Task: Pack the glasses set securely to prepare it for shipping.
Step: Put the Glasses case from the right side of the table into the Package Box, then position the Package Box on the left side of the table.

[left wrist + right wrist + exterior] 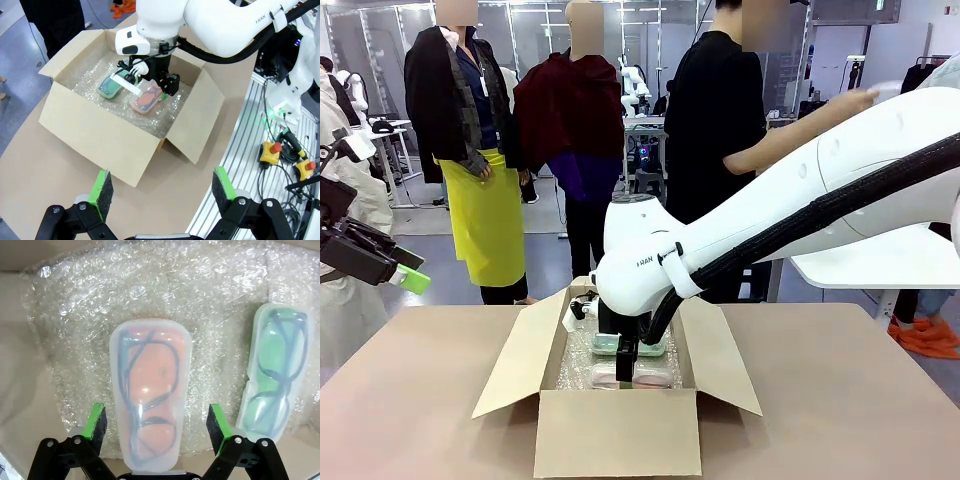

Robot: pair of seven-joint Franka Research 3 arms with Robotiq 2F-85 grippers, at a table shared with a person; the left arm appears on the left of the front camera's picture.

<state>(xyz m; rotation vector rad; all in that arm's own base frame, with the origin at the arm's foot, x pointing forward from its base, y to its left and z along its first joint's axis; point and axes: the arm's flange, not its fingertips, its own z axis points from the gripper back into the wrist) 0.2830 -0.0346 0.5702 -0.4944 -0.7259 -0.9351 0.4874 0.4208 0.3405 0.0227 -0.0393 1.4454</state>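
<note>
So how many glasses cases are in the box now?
2. The pink case lies on the bubble wrap, straddled by the open right gripper; the mint-green case lies beside it, apart.

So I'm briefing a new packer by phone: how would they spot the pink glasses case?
Find the open brown cardboard box on the table, lined with bubble wrap. Two clear flat cases lie side by side on the lining. Yours is the pink case, between the right gripper's open jaws; its neighbour, the mint-green case, holds dark frames.
</note>
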